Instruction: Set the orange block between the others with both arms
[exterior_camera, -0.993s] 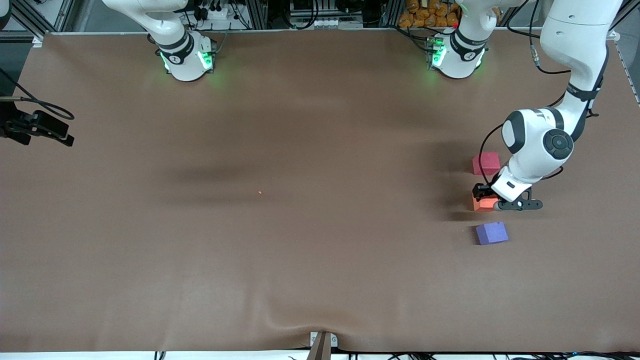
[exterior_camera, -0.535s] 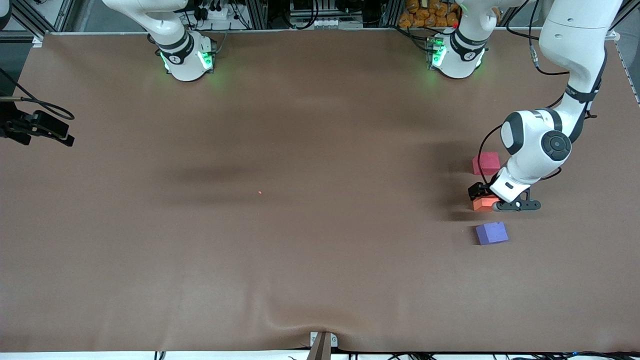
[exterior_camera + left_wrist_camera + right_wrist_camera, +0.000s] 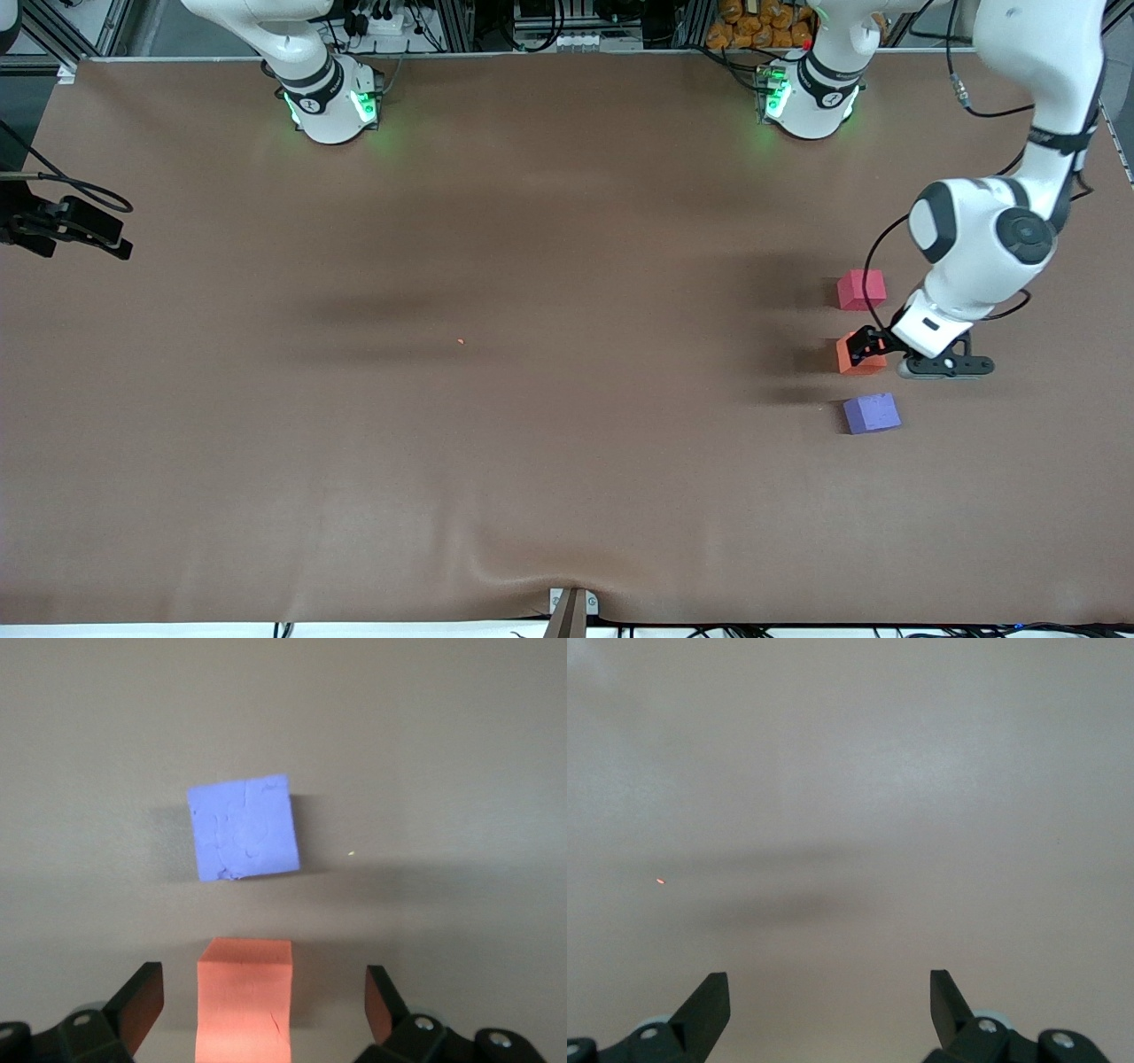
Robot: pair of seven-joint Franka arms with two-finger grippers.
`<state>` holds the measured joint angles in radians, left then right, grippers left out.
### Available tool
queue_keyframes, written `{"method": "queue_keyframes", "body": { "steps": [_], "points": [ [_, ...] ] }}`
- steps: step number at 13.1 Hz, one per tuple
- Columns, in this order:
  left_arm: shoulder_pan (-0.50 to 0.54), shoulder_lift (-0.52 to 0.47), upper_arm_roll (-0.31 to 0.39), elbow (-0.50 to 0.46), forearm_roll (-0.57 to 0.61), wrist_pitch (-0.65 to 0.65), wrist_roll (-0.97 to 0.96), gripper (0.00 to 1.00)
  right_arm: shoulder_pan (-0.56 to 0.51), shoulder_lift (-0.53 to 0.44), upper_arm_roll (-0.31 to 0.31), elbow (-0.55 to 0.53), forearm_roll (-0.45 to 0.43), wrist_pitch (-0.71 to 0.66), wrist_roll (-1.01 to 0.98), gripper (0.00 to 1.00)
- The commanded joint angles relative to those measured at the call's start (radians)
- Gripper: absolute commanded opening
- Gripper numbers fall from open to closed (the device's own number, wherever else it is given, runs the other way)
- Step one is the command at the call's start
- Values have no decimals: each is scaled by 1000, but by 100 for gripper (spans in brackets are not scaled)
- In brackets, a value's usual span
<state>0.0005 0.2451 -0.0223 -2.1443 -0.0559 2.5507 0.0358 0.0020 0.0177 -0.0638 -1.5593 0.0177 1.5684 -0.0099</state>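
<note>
The orange block (image 3: 852, 361) sits on the brown table between the pinkish-red cube (image 3: 861, 289) and the purple-blue cube (image 3: 871, 413), in a line with small gaps. My left gripper (image 3: 873, 348) is rising above the orange block, open. In the left wrist view the orange block (image 3: 244, 1001) stands between the fingers (image 3: 142, 1001) with clear gaps on both sides, and the purple-blue cube (image 3: 243, 827) lies just past it. My right gripper (image 3: 828, 985) is open over bare table, holding nothing; it shows at the left edge of the front view.
My black right gripper with its cable (image 3: 75, 226) hangs high over the table at the right arm's end. A tiny orange speck (image 3: 460, 341) lies mid-table. The table cover bulges at the edge nearest the front camera (image 3: 571, 585).
My left gripper has opened and let go of the orange block, then drawn back a little toward the left arm's end. The block stays on the table. The right arm has not moved.
</note>
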Motion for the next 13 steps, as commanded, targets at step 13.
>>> {"method": "queue_keyframes", "body": {
  "steps": [13],
  "points": [
    [6,-61,-97,526,-10,-794,-180,100,15,1,-2,-1,-9,13,10,100]
  ]
}}
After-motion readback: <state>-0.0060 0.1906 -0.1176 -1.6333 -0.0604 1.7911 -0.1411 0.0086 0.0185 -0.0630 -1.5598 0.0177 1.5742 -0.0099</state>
